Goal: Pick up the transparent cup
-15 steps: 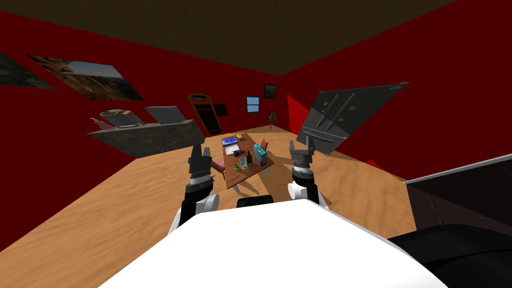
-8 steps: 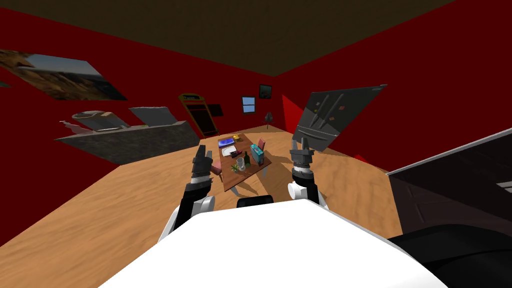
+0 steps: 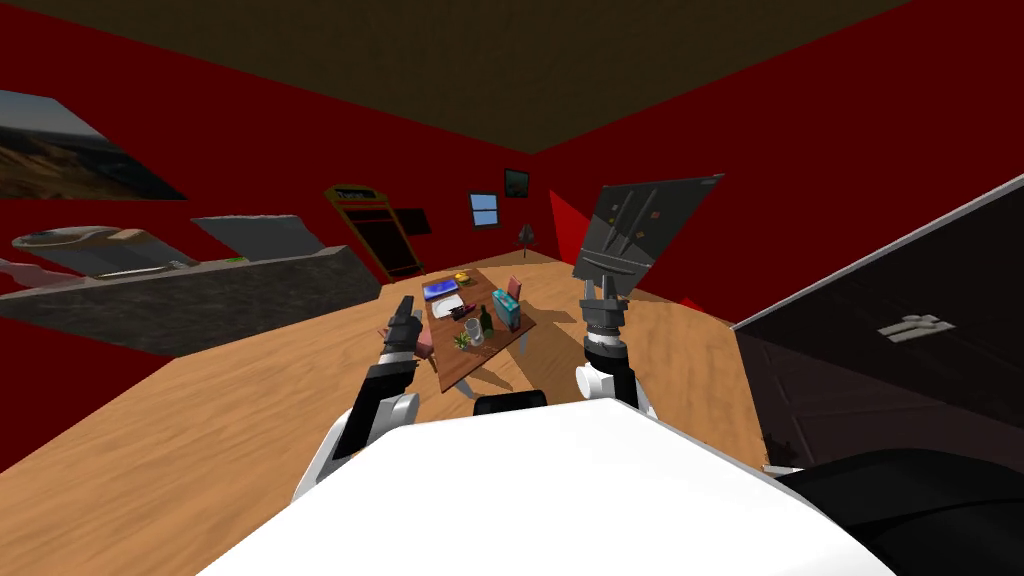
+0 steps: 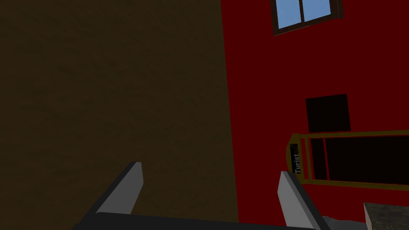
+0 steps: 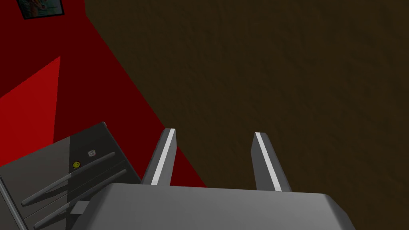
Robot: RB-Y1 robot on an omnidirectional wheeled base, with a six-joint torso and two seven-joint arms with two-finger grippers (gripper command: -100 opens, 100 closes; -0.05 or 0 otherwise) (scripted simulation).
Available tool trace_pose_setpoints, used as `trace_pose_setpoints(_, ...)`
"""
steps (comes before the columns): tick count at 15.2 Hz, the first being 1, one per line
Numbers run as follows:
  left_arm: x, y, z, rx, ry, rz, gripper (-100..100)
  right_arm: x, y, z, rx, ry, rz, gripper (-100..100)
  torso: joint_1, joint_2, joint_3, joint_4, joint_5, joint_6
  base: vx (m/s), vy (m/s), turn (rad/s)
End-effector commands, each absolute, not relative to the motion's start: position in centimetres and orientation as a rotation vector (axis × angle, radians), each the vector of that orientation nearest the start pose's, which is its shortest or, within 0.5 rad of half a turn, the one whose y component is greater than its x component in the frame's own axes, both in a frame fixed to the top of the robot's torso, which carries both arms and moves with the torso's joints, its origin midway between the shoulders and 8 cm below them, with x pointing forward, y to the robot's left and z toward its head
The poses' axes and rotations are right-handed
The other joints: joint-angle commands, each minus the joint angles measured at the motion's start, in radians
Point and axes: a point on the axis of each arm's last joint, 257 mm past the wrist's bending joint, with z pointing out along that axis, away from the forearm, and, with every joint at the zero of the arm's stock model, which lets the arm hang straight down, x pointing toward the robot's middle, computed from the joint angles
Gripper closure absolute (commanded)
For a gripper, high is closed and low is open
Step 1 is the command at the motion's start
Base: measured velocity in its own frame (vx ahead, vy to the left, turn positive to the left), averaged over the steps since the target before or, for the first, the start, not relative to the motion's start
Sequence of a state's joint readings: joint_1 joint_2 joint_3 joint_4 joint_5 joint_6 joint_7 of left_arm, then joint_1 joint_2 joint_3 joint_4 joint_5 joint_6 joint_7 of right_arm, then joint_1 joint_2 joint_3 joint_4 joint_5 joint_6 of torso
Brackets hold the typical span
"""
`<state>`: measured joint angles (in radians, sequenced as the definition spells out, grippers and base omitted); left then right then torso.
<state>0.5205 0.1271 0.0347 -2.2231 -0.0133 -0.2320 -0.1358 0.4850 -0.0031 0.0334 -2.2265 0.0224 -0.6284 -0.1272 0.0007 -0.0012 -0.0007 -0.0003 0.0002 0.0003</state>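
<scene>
Holding both arms up ahead of the chest, the robot stands well short of the table. The left gripper [image 3: 404, 312] leans in toward the table, its two thin grey fingers [image 4: 130, 187] spread wide with nothing between them. The right gripper [image 3: 603, 291] points upward, its fingers [image 5: 163, 157] also apart and empty.

Beyond them stands the long brown wooden table [image 3: 462, 368], with a pink chair [image 3: 426, 346] at its left side, just past the left gripper.

The likely trouble comes from crowding. The small clear glass, the transparent cup [image 3: 473, 329], stands at the near end of the tabletop. It has a little green leafy plant [image 3: 462, 341] just beside it and a dark green bottle [image 3: 486, 318] close behind. A wide-open gripper coming in low could clip the plant or tip the bottle. A glass that is hard to make out against the wood is easily nudged over rather than gripped. Driving closer could also bump the chair or the table edge.

The cup lies well apart from both grippers, lower than them and between the two, closer to the left.

Farther along the table are a teal box [image 3: 506, 311] and a white plate [image 3: 447, 304].
</scene>
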Motion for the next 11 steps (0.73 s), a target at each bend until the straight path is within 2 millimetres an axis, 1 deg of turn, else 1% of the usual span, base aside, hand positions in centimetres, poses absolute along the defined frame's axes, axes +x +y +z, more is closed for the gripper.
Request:
trace_pose_setpoints(1,39.0,30.4,-7.5,-0.78,1.013,-1.008,-100,33.5,-26.1,2.9,0.618,0.537,1.469,0,0.0,0.0,0.0,0.0,0.0,0.0,0.009,0.006,-0.027)
trace_pose_setpoints(2,39.3,31.5,-8.6,-0.813,1.039,-0.984,-100,33.5,-26.1,2.9,0.618,0.537,1.469,0,0.0,0.0,0.0,0.0,0.0,0.0,0.011,0.0,-0.139)
trace_pose_setpoints(3,39.4,31.6,-9.0,-0.826,1.051,-0.977,-100,33.5,-26.1,2.9,0.618,0.537,1.469,0,0.0,0.0,0.0,0.0,0.0,0.0,0.012,0.001,-0.185)
trace_pose_setpoints(4,39.7,32.8,-9.9,-0.852,1.066,-0.957,-100,33.5,-26.1,2.9,0.618,0.537,1.469,0,0.0,0.0,0.0,0.0,0.0,0.0,0.015,-0.001,-0.3)
trace_pose_setpoints(5,39.8,33.0,-10.4,-0.87,1.081,-0.948,-100,33.5,-26.1,2.9,0.618,0.537,1.469,0,0.0,0.0,0.0,0.0,0.0,0.001,0.015,0.006,-0.212)
trace_pose_setpoints(6,39.8,33.0,-10.7,-0.877,1.087,-0.944,-100,33.5,-26.1,2.9,0.618,0.537,1.469,0,0.0,0.0,0.0,0.0,0.0,0.0,0.01,0.008,-0.022)
trace_pose_setpoints(7,40.0,34.3,-11.8,-0.914,1.106,-0.919,-100,33.5,-26.1,2.9,0.618,0.537,1.469,0,0.0,0.0,0.0,0.0,0.0,0.0,0.013,0.002,-0.119)
trace_pose_setpoints(8,40.1,34.5,-12.4,-0.932,1.121,-0.909,-100,33.5,-26.1,2.9,0.618,0.537,1.469,0,0.0,0.0,0.0,0.0,0.0,0.0,0.014,0.002,-0.184)
trace_pose_setpoints(9,40.2,35.8,-13.3,-0.966,1.132,-0.887,-100,33.5,-26.1,2.9,0.618,0.537,1.469,0,0.0,0.0,0.0,0.0,0.0,0.0,0.016,0.001,-0.304)
trace_pose_setpoints(10,40.2,36.0,-13.8,-0.983,1.146,-0.877,-100,33.5,-26.1,2.9,0.618,0.537,1.469,0,0.0,0.0,0.0,0.0,0.0,0.001,0.016,0.008,-0.255)
trace_pose_setpoints(11,40.3,36.0,-14.2,-0.993,1.153,-0.872,-100,33.5,-26.1,2.9,0.618,0.537,1.469,0,0.0,0.0,0.0,0.0,0.0,0.0,0.012,0.01,-0.063)
